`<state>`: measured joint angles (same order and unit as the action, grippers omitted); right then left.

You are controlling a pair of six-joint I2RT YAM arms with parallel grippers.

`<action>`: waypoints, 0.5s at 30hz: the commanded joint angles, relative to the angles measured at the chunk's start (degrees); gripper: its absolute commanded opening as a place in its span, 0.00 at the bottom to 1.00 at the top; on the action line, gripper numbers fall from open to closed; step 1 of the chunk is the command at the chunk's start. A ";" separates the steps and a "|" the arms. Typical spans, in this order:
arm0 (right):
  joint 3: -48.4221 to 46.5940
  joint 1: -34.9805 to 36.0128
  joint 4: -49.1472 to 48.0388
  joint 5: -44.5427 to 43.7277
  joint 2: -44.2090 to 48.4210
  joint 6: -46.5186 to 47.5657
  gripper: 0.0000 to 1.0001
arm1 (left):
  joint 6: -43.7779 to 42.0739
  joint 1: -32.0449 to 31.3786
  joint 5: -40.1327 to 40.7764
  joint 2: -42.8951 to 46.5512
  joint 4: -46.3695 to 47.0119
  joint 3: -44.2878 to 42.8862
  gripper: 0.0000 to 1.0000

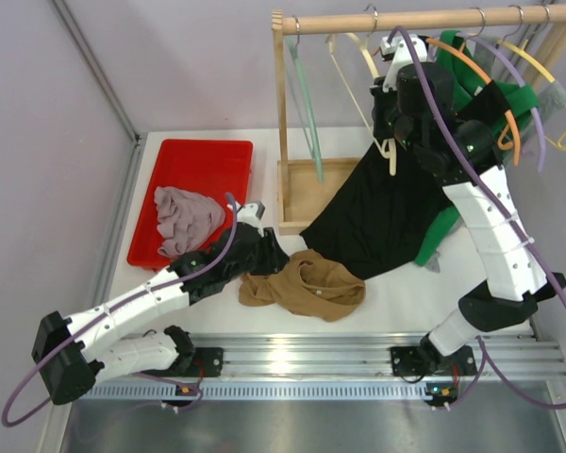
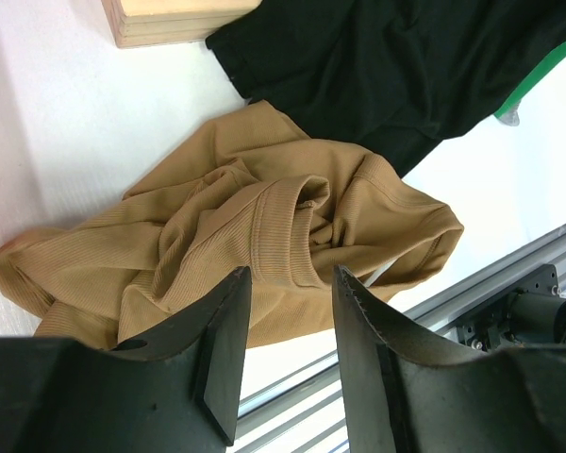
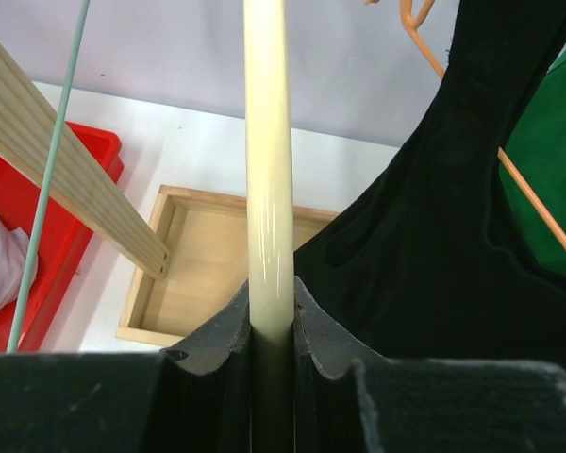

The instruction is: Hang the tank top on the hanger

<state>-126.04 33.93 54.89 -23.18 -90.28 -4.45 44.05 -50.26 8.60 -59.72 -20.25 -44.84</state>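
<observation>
— What has the right claw (image 3: 269, 316) got?
— I see it clamped on the hanger (image 3: 267, 142), with the cream bar running straight up between the jaws. It's raised beside the wooden rack (image 1: 406, 21) at the far right corner of the worktop. A black top (image 3: 434, 264) hangs just to its right and drapes down onto the worktop.
— And the left claw (image 2: 292, 278)?
— Its jaws are apart with nothing between them. It's low over the tank top (image 2: 236, 226), above the ribbed neckline. I can't tell if it touches the cloth.
— Where does the tank top lie?
— It's crumpled in a heap near the middle of the near edge. Its far side is right against the black top's hem.
— Anything beyond that?
— A red tray (image 1: 203, 156) at the far left corner, with a grey cloth (image 1: 184, 217) in it.
</observation>
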 commanded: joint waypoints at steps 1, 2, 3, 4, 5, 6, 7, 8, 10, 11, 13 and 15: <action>-0.70 -0.80 -7.52 -1.60 3.44 1.20 0.00 | 0.42 0.25 0.63 1.71 1.18 0.10 0.45; -0.53 -0.89 -8.30 -1.87 3.71 1.20 0.00 | 0.42 0.25 0.71 1.80 1.18 0.19 0.45; -0.18 -0.80 -8.75 -2.22 4.32 1.20 0.00 | 0.42 0.25 0.72 1.89 1.18 0.10 0.45; 0.26 -0.89 -9.27 -2.31 4.76 1.28 0.00 | 0.42 0.25 0.80 1.98 1.00 0.19 0.45; 0.79 -0.89 -9.97 -2.13 5.11 1.46 0.00 | 0.33 0.25 0.80 1.98 1.00 0.19 0.45; 1.14 -0.89 -10.16 -2.22 5.64 1.37 0.00 | 0.33 0.25 0.89 2.15 0.92 0.19 0.45; 1.15 -0.97 -10.16 -2.22 5.82 1.37 0.00 | 0.25 0.25 0.98 2.16 0.74 0.19 0.45; 1.58 -0.97 -10.42 -2.13 6.08 1.37 0.00 | 0.24 0.25 0.98 2.16 0.74 0.19 0.45; 3.07 -0.97 -11.12 -2.05 7.31 1.28 0.00 | 0.16 0.25 0.89 2.07 0.91 0.19 0.45; 3.34 -0.89 -11.21 -1.87 7.57 1.11 0.00 | 0.16 0.25 0.89 1.98 0.83 0.19 0.45; 3.96 -0.89 -10.42 -1.26 8.45 0.76 0.00 | 0.16 0.25 0.80 1.89 1.00 0.19 0.45; 4.74 -0.89 -9.81 -0.56 9.41 0.23 0.00 | 0.16 0.25 0.72 1.72 1.09 0.19 0.45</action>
<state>-121.45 33.87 51.33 -23.33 -84.68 -3.92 44.03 -50.26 8.82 -58.85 -20.27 -44.77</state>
